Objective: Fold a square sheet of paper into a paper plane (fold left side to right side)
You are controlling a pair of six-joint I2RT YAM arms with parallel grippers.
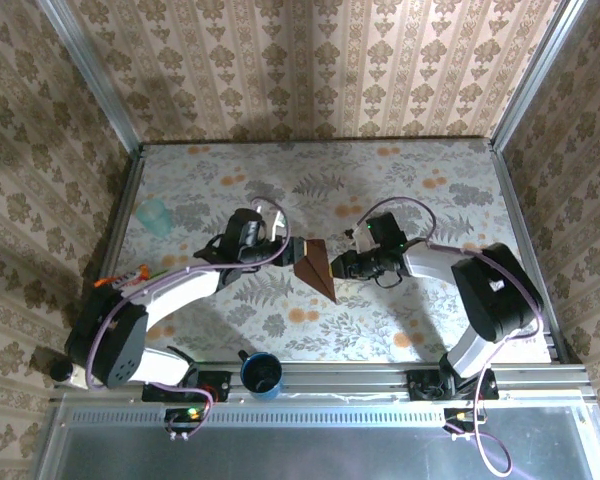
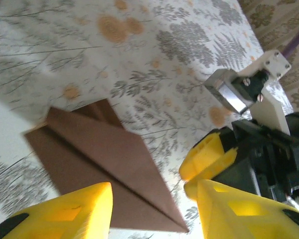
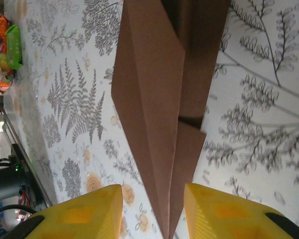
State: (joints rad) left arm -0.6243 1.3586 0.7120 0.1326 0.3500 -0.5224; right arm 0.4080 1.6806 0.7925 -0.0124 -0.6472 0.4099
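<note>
Left end effector (image 2: pixel 154 199) has its yellow fingers spread wide, and the pointed end of the paper plane (image 2: pixel 104 159) lies in the gap without being pinched. Right end effector (image 3: pixel 153 199) faces it from the other side, also spread, with the paper's narrow end running down between its fingers. Neither appears to hold anything. From above, the plane sits mid-counter (image 1: pixel 400 180), directly between the two arms, as a dark dart shape with one side catching the light, so a flap seems to stand up rather than lie flat.

The main risk, as I judge it, is the creases springing back. The paper is thin and nothing presses on it, so the raised flap may open further and spoil the shape. A second risk is contact: both sets of fingers flank the paper closely, so any sideways or tilted retreat could catch an edge and drag, spin or flip the plane. The two end effectors also point at each other at close range, so an advance by either could crush the paper or bump the other. A straight lift away looks safest.
</note>
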